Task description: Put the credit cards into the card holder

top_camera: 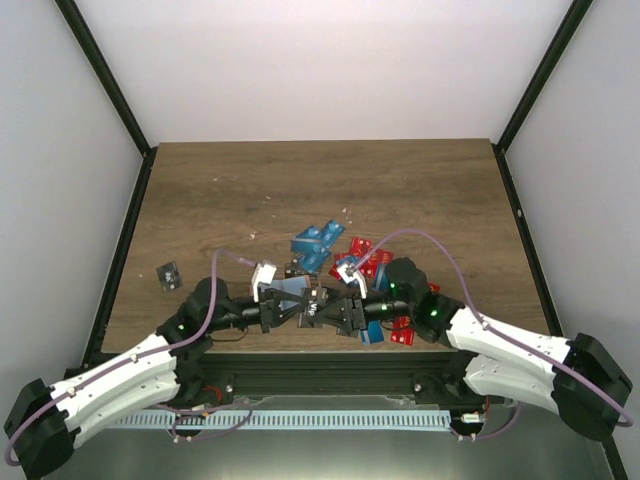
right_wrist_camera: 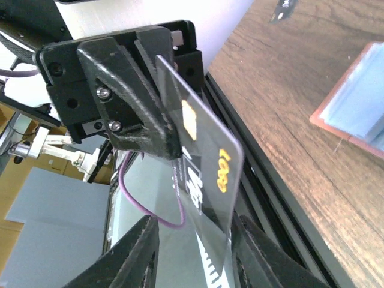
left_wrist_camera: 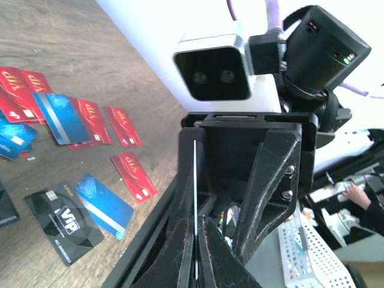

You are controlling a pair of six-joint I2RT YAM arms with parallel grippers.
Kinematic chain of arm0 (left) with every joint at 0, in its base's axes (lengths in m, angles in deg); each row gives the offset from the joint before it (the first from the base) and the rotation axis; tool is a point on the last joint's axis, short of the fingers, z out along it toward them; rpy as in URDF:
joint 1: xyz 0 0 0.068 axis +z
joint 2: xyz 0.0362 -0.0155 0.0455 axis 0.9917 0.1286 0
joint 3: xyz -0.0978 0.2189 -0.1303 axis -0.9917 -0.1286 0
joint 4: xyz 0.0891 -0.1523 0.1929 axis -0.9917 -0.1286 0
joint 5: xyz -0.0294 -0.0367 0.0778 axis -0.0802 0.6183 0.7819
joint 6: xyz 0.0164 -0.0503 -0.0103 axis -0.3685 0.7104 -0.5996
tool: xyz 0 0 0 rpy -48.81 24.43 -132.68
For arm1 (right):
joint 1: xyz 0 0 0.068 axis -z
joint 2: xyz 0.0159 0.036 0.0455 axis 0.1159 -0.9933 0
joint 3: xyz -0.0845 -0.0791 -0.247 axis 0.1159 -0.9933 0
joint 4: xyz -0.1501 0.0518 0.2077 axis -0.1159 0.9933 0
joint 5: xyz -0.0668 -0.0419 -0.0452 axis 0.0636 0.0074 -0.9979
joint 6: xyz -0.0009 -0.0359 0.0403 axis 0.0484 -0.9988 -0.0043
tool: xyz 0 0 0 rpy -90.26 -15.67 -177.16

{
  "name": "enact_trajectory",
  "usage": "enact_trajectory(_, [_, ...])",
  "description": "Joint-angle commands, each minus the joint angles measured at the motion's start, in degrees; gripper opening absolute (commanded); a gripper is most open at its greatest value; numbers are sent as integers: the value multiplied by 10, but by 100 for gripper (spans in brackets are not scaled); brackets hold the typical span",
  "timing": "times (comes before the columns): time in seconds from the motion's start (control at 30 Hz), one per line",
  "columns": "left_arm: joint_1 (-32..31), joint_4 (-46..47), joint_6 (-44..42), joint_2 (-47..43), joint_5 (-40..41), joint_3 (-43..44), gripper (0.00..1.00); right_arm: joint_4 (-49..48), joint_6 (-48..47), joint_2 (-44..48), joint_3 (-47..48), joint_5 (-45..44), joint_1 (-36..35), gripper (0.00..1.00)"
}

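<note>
Near the front edge of the desk (right_wrist_camera: 288, 132), a black card (right_wrist_camera: 207, 159) is pinched by the left tool (right_wrist_camera: 171, 144), its free end between the right tool's (right_wrist_camera: 195, 223) spread fingers. The card holder (right_wrist_camera: 351, 99) lies just beyond. If left releases before right clamps, the card probably drops.

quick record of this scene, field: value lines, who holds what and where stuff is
held card: black, gold print, raised between both hands
left hand: shut on the held card
right hand: open, fingers either side of it
card holder: lying on the table, untouched
loose cards: red, blue, black, scattered on table
stray card: black, alone at far left
</note>
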Motion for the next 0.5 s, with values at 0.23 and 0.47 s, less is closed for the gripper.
enact_trajectory(0.23, [1,6,23,-35,61,-13,4,-115,25,-4,6,-11,-1,10])
enact_trajectory(0.47, [1,-59,21,-52,111,-9,22,-57,29,-58,39,-58,0,1])
